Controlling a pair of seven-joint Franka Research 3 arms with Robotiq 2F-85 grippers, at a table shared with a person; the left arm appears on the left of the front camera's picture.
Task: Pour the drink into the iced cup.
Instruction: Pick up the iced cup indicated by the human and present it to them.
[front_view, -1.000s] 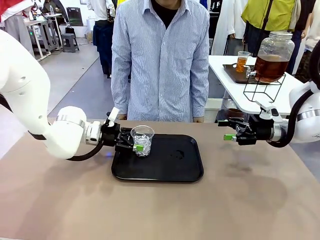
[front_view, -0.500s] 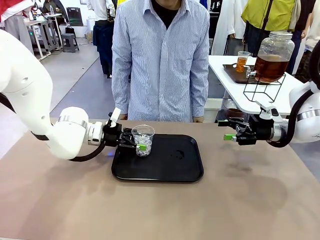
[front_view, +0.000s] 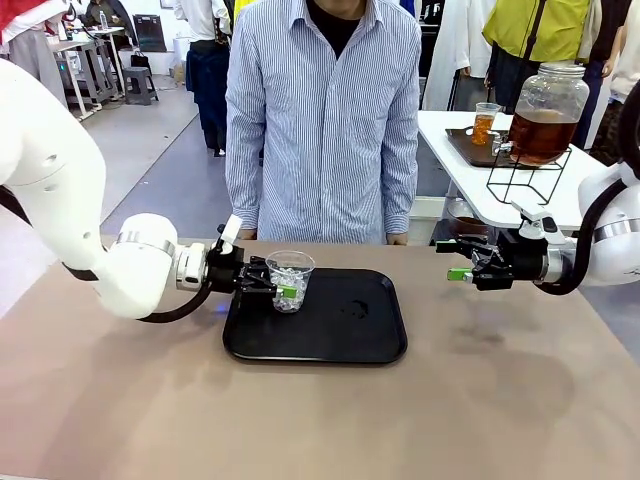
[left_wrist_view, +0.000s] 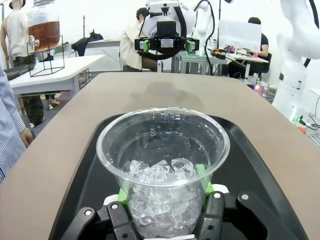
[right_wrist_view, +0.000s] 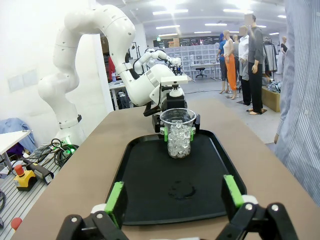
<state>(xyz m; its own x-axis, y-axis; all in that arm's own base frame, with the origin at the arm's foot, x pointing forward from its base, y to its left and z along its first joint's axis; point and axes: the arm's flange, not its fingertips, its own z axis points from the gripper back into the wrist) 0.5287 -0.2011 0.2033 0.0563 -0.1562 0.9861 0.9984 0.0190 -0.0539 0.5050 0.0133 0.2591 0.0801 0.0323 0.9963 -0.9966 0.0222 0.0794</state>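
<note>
The iced cup (front_view: 289, 280), clear plastic with ice cubes in its lower half, stands upright on the left part of a black tray (front_view: 370, 335). My left gripper (front_view: 283, 288) is shut on the iced cup (left_wrist_view: 162, 175) low on its wall, a green pad on each side. My right gripper (front_view: 455, 260) hovers open above the table to the right of the tray, holding nothing. From the right wrist, the right gripper (right_wrist_view: 173, 192) faces the cup (right_wrist_view: 179, 132) across the tray (right_wrist_view: 150, 190). The amber-brown drink (front_view: 542, 135) sits in a large glass jar on a white side table at back right.
A person in a striped shirt (front_view: 320, 120) stands at the far edge behind the tray. A small clear cup of amber liquid (front_view: 485, 123) sits on a dark tray beside the jar's wire stand (front_view: 525, 180). Bare brown tabletop (front_view: 300, 420) lies in front.
My left gripper's fingers have closed onto the iced cup, which shifted slightly to the right. The right arm has stayed still.
</note>
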